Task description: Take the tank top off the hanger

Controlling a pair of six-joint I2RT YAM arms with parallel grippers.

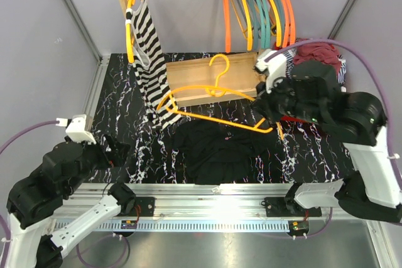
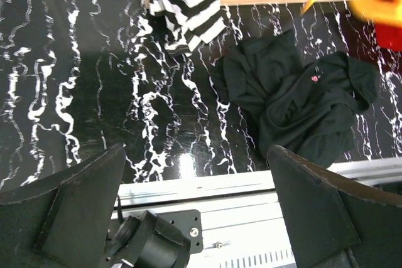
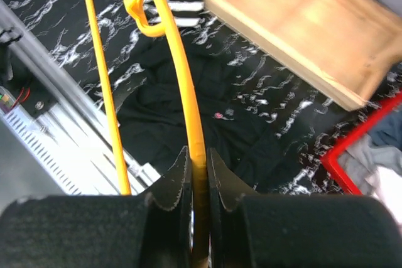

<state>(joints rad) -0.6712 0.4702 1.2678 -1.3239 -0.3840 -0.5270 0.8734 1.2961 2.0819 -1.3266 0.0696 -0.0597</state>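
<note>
1 tank top, below right hand's hanger

- Top view evenly and brightly lit from overhead; a white glare patch burns out on the metal rail at the near edge; shadows faint
- Left wrist view sharp on the marbled table, with a small bright reflection near its front edge; the yellow hanger at top right is a soft blur
- Right wrist view softer; wooden box and red bin out of focus
</note>
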